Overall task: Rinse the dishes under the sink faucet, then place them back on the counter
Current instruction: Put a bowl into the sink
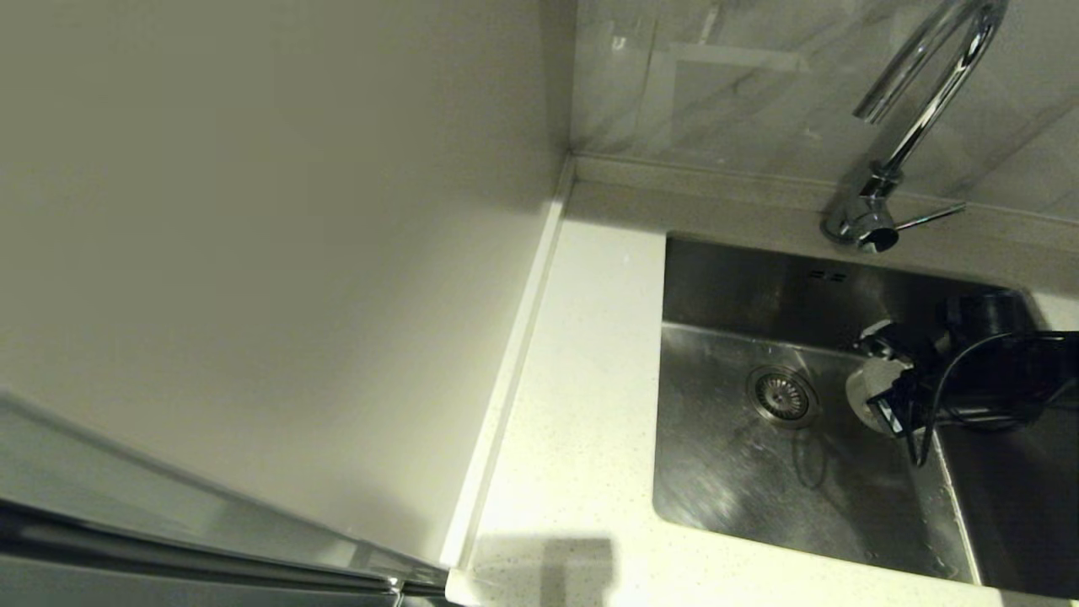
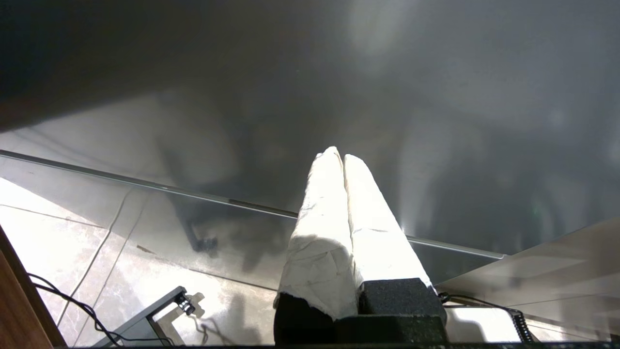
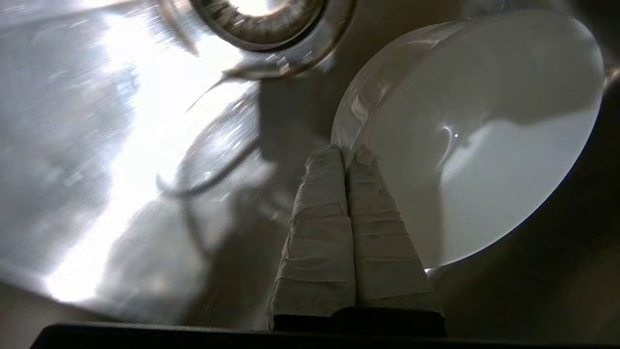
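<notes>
My right gripper (image 1: 881, 403) is down inside the sink (image 1: 759, 489), to the right of the round drain (image 1: 782, 394). It is shut on the rim of a white dish (image 1: 868, 389), which hangs tilted on edge above the basin floor. In the right wrist view the taped fingertips of that gripper (image 3: 345, 155) pinch the dish (image 3: 484, 121) at its rim, one finger on each side, with the drain (image 3: 264, 19) just beyond. The faucet (image 1: 919, 110) arches above the back of the sink, and no water shows under its spout. My left gripper (image 2: 341, 156) is shut and empty, parked above a floor.
The white counter (image 1: 582, 379) runs along the sink's left side, with a raised rim (image 1: 514, 337) against a plain wall. The faucet lever (image 1: 931, 217) points right. Two overflow slots (image 1: 828, 276) mark the back wall. A metallic edge (image 1: 169, 523) crosses the lower left.
</notes>
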Available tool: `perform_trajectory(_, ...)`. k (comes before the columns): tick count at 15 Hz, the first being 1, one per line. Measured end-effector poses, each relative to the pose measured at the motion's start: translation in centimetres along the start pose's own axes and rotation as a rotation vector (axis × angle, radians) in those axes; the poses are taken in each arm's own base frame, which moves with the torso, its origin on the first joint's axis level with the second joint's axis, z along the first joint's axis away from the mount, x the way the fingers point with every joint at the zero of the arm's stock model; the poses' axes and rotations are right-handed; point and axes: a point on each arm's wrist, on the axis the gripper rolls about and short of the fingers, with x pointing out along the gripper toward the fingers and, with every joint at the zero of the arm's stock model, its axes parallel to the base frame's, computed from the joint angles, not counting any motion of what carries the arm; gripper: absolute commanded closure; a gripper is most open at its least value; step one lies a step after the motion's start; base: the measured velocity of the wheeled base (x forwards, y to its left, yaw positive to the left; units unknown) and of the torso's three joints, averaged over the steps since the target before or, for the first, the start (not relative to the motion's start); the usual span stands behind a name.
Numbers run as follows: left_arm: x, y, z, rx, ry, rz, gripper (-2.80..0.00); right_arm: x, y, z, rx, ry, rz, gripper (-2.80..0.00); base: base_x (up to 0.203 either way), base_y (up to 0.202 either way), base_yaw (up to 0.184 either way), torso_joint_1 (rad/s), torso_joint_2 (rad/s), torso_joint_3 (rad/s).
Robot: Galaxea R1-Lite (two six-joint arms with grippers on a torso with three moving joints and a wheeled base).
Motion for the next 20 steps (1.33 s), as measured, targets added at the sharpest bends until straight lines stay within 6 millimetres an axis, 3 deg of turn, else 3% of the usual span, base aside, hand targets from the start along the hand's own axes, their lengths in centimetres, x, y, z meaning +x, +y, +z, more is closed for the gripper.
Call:
perform_trajectory(3, 0.0, 0.0, 0.0, 0.0, 0.0, 0.0, 0.0, 2.5, -1.0, 0.6, 0.005, -0.02, -0.069, 0.0, 0.0, 0.0, 0.0, 0.0, 0.0, 0.0)
perform_trajectory(8, 0.0, 0.0, 0.0, -0.001, 0.0, 0.0, 0.0, 4.8, -2.3, 1.3, 0.024, -0.001, -0.173, 0.0, 0.0, 0.0, 0.0, 0.0, 0.0, 0.0)
perform_trajectory(9, 0.0, 0.0, 0.0, 0.0, 0.0, 0.0, 0.0, 5.0, -2.5, 1.3, 0.027, 0.007, -0.198, -2.8, 0.0, 0.0, 0.0, 0.0, 0.0, 0.0)
perform_trajectory(12, 0.0, 0.0, 0.0, 0.0, 0.0, 0.0, 0.0, 4.9, -3.0, 1.1, 0.039, 0.002, -0.22, -2.8, 0.0, 0.0, 0.0, 0.0, 0.0, 0.0)
perform_trajectory(15, 0.0, 0.0, 0.0, 0.0, 0.0, 0.0, 0.0, 3.5, -3.1, 1.3, 0.062, -0.006, -0.227, -2.8, 0.0, 0.0, 0.0, 0.0, 0.0, 0.0)
perform_trajectory(17, 0.0, 0.0, 0.0, 0.0, -0.001, 0.0, 0.0, 1.6, -2.9, 1.5, 0.084, -0.022, -0.23, -2.8, 0.0, 0.0, 0.0, 0.0, 0.0, 0.0)
perform_trajectory(20, 0.0, 0.0, 0.0, 0.0, 0.0, 0.0, 0.0, -3.2, -1.9, 1.8, 0.084, -0.065, -0.216, -2.8, 0.0, 0.0, 0.0, 0.0, 0.0, 0.0)
